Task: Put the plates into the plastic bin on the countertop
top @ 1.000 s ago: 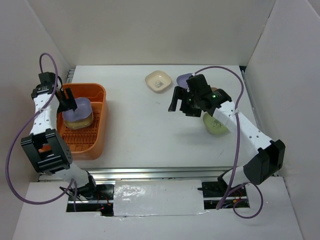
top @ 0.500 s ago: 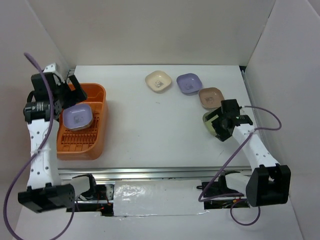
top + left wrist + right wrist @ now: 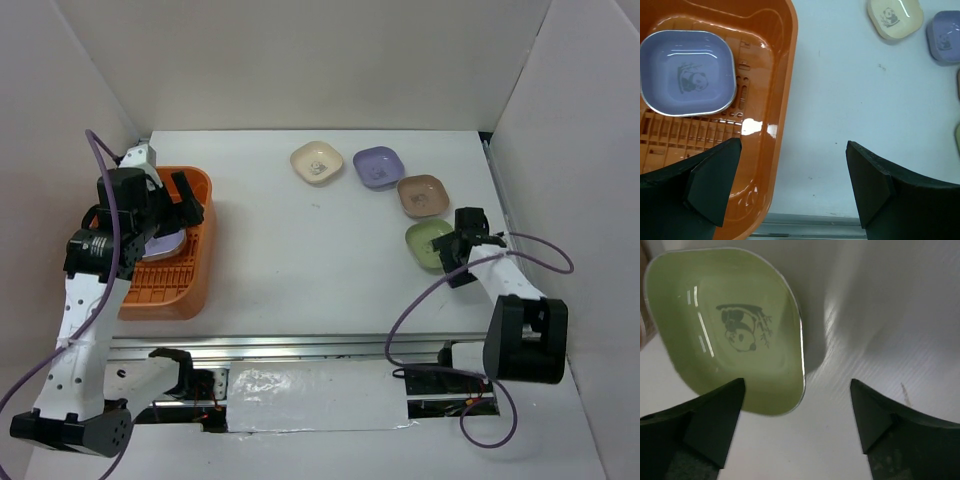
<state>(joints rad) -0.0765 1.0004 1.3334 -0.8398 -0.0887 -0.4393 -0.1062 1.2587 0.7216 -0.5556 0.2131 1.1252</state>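
The orange plastic bin (image 3: 196, 262) stands at the left of the countertop (image 3: 300, 250). A lavender plate (image 3: 687, 72) lies flat in it. My left gripper (image 3: 185, 205) is open and empty above the bin's right wall (image 3: 782, 100). Cream (image 3: 317, 162), lavender (image 3: 377, 166), brown (image 3: 423, 195) and green (image 3: 428, 240) plates lie in a row at the right. My right gripper (image 3: 453, 258) is open, low at the green plate's near right edge. In the right wrist view its left fingertip (image 3: 715, 420) overlaps the green plate (image 3: 725, 325); nothing is held.
White wall panels stand close on the left, back and right. A metal rail (image 3: 320, 345) runs along the near edge. The right arm's purple cable (image 3: 420, 300) loops over the counter near the front right.
The lavender plate was let go and now lies in the bin; my left gripper moved right toward the bin's right wall. My right gripper came back from the far plates down to the green plate.
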